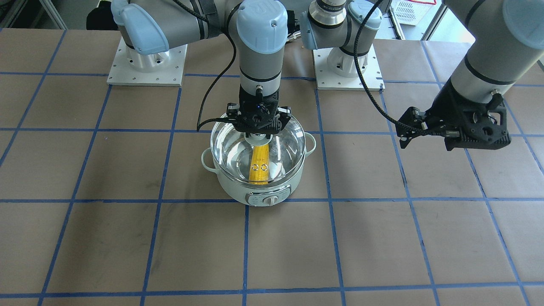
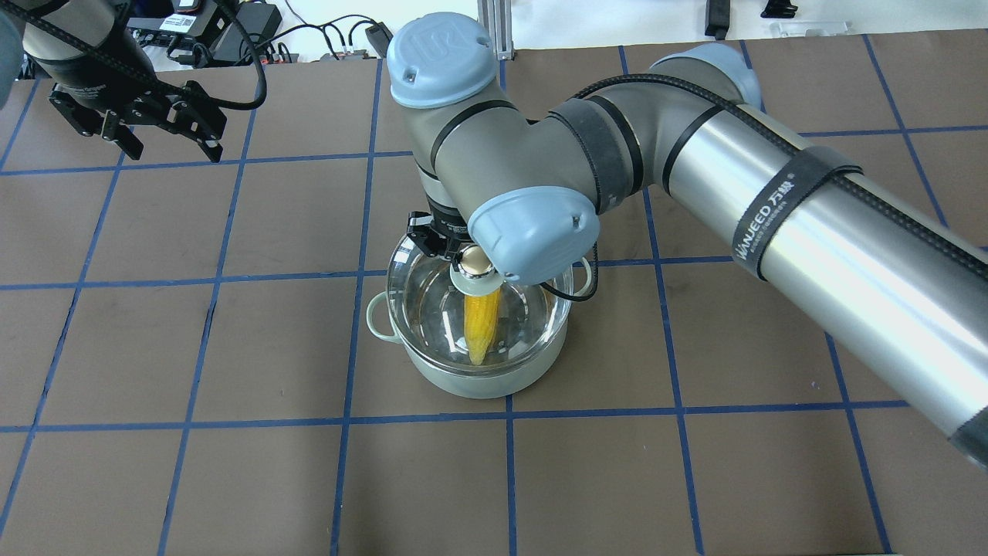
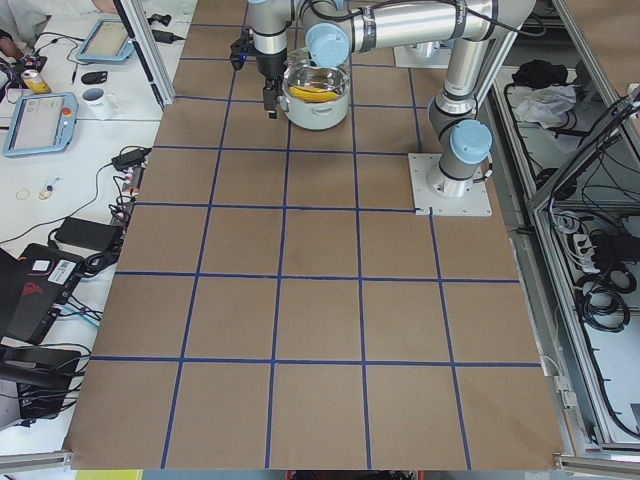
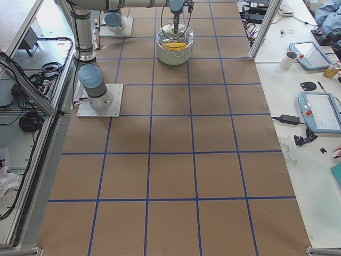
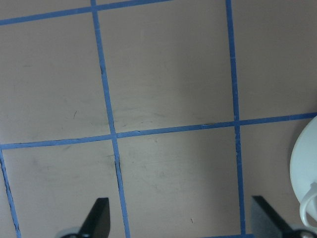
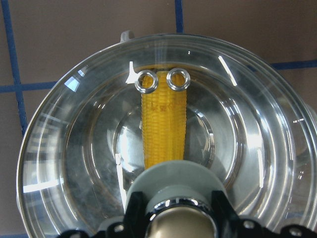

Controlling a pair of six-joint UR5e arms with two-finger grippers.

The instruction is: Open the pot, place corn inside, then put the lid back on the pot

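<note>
The pale mint-green pot [image 1: 259, 193] stands mid-table with its dial facing the front. The yellow corn [image 1: 260, 168] lies inside it, seen through the clear glass lid [image 1: 229, 144], which is held just above the pot's rim. My right gripper [image 1: 258, 137] comes straight down from above and is shut on the lid's knob [image 2: 473, 264]. In the right wrist view the fingers [image 6: 132, 213] flank the knob above the corn [image 6: 163, 129]. My left gripper [image 2: 166, 143] is open and empty, held above the table well off to the pot's side [image 5: 181, 218].
The brown table carries a blue tape grid. The two arm bases [image 1: 146, 63] [image 1: 346, 63] stand behind the pot. The pot's edge and a loop handle [image 5: 309, 208] show at the left wrist view's right border. A side desk with tablets and a mug [image 3: 98, 100] lies beyond the table.
</note>
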